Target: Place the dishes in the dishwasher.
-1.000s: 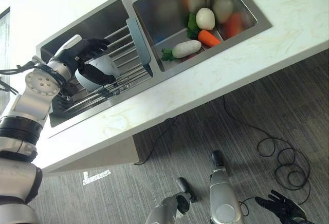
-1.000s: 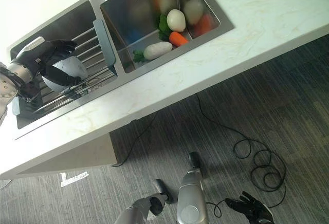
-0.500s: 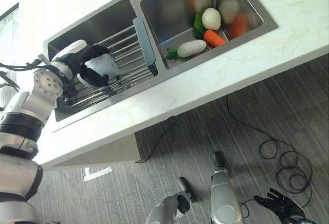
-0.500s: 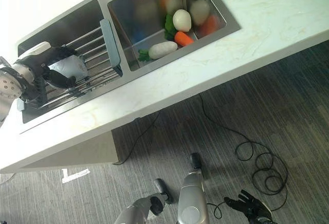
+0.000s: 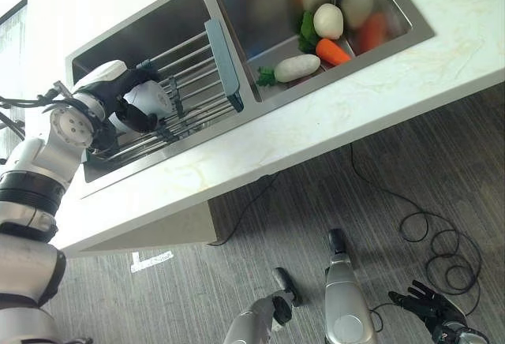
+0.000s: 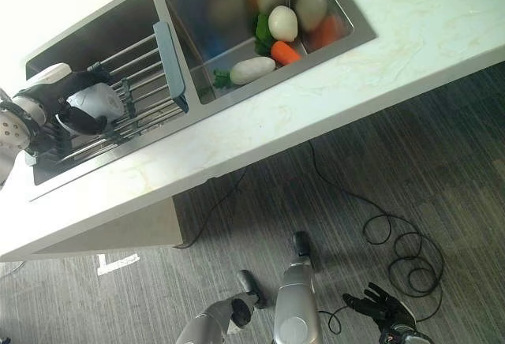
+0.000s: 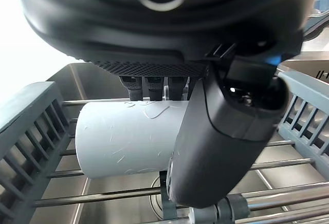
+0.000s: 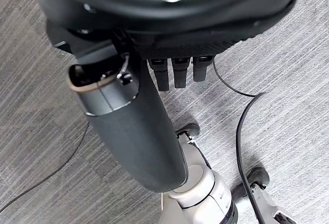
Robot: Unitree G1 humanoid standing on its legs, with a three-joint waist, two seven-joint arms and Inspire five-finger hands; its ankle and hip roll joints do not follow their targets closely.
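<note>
**White cup being held over the sink rack; release not yet confirmed**

The left hand (image 5: 126,95) is clasping one white cup (image 7: 126,139) on its side, fingers over the far wall and thumb (image 7: 221,131) curling across the near wall. The cup is sitting at the 9 o'clock side of the head view, inside the left basin of the sink (image 5: 260,107), resting on or just above the rails of the grey rack (image 5: 223,64); contact with the rails cannot be confirmed. The right hand (image 6: 387,308) is hanging at 5 o'clock above the floor (image 5: 394,162), fingers loosely spread and carrying nothing.

Risks, as judged:
- The cup is lying sideways on round rails; on release it may be rolling along them or dropping between them into the basin.
- The thumb is crossing the cup's wall, so withdrawing the hand could be dragging the cup with it.
- No dishwasher is in evidence; the rack appears to be serving as one.

Count: one cup, one rack, two basins. In the right basin: one carrot (image 5: 331,50), one long white radish (image 5: 296,66), one pale round vegetable (image 5: 327,20), one green leafy piece (image 5: 306,36).
</note>
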